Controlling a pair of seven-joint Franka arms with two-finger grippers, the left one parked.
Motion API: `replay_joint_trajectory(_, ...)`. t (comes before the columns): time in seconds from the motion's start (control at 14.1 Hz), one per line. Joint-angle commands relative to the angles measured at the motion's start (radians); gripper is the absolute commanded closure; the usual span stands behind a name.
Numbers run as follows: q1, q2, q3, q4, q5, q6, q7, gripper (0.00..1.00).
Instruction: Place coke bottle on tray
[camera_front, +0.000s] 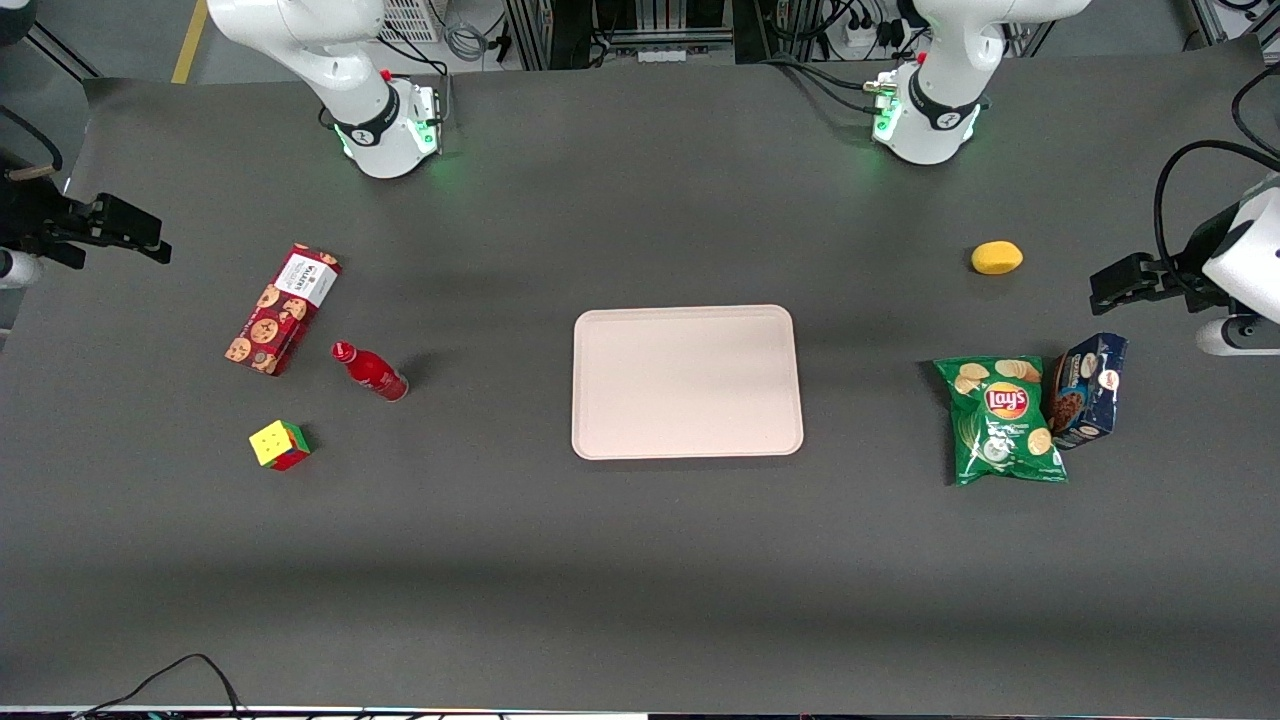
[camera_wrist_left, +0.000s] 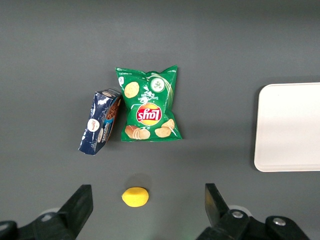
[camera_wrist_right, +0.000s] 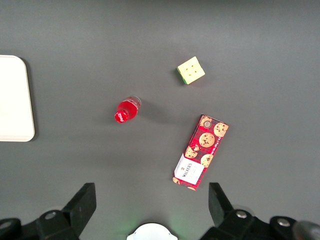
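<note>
Small all-red coke bottle with red cap and narrow neck (camera_front: 369, 370) is standing upright on the dark grey bench (camera_front: 640, 560), toward the working arm's end. In the right wrist view it is showing almost cap-on (camera_wrist_right: 127, 109), so its long axis is running vertical, close to the camera's line of sight.

Right arm's hand (camera_wrist_right: 150, 202) is hanging high above the bench, near that end's edge, two black fingers (camera_wrist_right: 80, 205) spread wide, holding nothing. Bottle is sitting below it and further in toward the bench middle; judging that a grasp is calling for a move inward and a long descent.

Neighbours: red cookie box printed with biscuits (camera_front: 283, 309) is lying flat just beside the bottle, farther from the front camera, apart from it. Multicoloured puzzle cube, yellow face up (camera_front: 279, 444), is sitting nearer the front camera, also apart. Gaps around the bottle are looking enough for open fingers, though the box side is the tighter one.

Large flat pale pink rectangular tray with rounded corners (camera_front: 687, 381) is resting mid-bench, bare, well apart from the bottle.

Toward the parked arm's end: green crisp bag (camera_front: 1003, 420), dark blue snack box (camera_front: 1088, 389) touching it, and a yellow lemon-like fruit (camera_front: 996, 257). None are lying on the bottle-to-tray line.
</note>
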Motion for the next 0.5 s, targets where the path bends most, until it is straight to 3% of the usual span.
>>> replay_joint_trajectory(0.0, 0.010, 0.018, -0.018, 0.031, -0.007, -0.005, -0.008, 0.00)
replay_joint_trajectory(0.43, 0.005, 0.023, -0.019, 0.032, -0.005, -0.005, -0.008, 0.00)
